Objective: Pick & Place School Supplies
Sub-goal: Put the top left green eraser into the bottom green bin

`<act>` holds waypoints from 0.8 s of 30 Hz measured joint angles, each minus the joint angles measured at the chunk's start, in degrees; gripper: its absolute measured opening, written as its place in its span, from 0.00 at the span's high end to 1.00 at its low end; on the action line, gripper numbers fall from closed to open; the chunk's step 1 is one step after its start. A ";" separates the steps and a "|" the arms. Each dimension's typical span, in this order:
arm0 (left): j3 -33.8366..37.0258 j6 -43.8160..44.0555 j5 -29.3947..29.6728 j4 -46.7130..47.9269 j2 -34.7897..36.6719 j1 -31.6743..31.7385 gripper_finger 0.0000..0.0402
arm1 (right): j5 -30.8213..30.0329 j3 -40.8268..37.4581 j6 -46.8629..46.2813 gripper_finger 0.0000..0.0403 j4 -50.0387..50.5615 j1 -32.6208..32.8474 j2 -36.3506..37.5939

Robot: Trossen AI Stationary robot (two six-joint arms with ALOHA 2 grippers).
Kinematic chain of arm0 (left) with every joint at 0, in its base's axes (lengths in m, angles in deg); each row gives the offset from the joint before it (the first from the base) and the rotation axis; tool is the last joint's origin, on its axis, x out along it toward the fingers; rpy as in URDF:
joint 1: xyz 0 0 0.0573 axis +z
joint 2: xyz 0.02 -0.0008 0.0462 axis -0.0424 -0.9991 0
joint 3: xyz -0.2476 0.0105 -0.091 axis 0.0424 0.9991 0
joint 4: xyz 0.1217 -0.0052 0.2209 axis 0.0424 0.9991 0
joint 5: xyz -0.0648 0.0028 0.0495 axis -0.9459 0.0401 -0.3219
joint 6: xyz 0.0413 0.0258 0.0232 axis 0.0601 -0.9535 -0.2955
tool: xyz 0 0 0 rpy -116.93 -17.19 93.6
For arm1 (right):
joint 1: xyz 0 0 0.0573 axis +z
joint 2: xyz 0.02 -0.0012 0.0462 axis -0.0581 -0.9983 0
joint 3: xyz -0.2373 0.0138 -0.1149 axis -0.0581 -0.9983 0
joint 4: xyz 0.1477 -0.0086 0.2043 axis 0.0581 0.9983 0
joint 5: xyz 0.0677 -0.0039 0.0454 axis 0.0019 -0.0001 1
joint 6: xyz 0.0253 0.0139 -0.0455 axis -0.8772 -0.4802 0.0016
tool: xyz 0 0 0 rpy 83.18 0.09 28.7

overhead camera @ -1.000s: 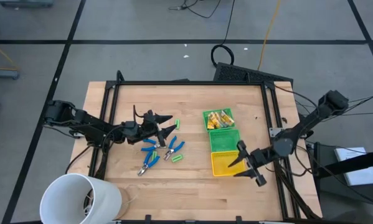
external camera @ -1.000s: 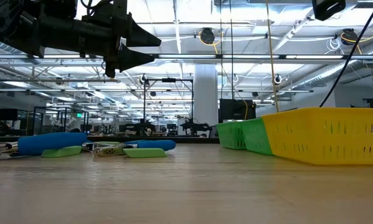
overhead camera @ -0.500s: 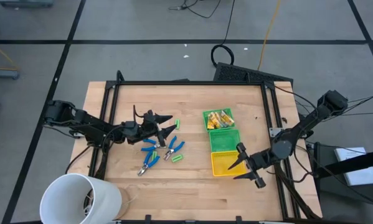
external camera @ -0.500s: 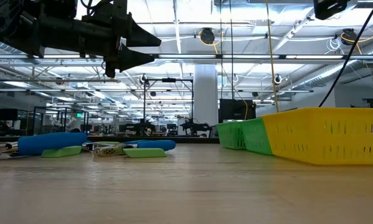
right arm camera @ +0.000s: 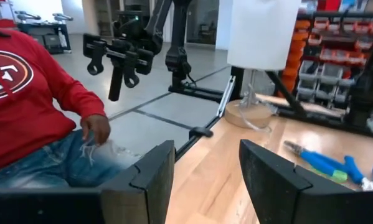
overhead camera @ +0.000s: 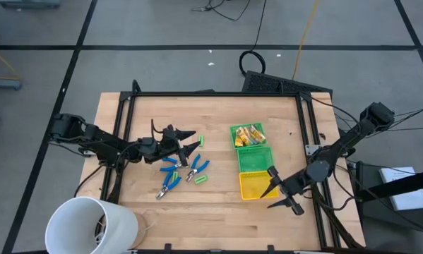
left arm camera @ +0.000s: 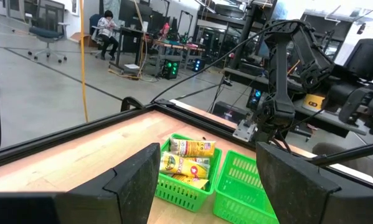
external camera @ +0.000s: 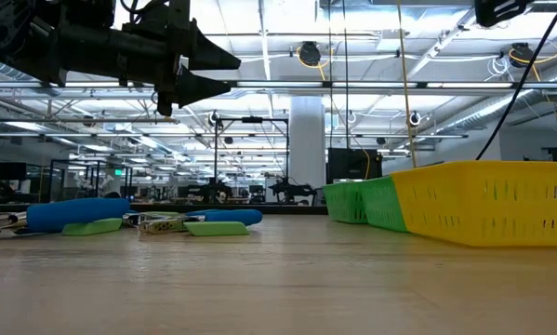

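Blue-handled pliers (overhead camera: 171,180) and short green pieces (overhead camera: 200,179) lie loose on the table left of centre. They also show in the low view: pliers (external camera: 78,214) and green pieces (external camera: 215,229). Yellow wrapped blocks (overhead camera: 247,134) lie in the far green bin (left arm camera: 174,190). My left gripper (overhead camera: 191,141) is open and empty, above the table just far of the loose pile; in the low view it hangs high (external camera: 208,73). My right gripper (overhead camera: 271,189) is open and empty at the right side of the yellow bin (overhead camera: 253,186).
Three bins stand in a row right of centre: green with blocks, green (overhead camera: 255,159), yellow. A large white cup (overhead camera: 91,224) lies at the near left corner. A black frame (overhead camera: 211,94) borders the table. A person in a red shirt (right arm camera: 24,93) sits off the near side of the table.
My right gripper has drifted a little toward the table's near edge, still open. My left gripper and the supplies have kept still.
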 joint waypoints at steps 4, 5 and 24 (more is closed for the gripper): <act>0.00 0.00 -0.01 0.00 0.00 0.00 0.33 | 0.04 0.00 2.14 0.58 -1.97 0.00 0.00; 0.00 0.00 -0.01 0.00 0.00 0.02 0.33 | 0.04 0.00 1.91 0.58 -2.07 0.00 0.00; 0.00 0.00 0.00 -0.02 0.00 0.00 0.33 | 0.09 0.00 -1.14 0.58 -5.73 0.00 -3.31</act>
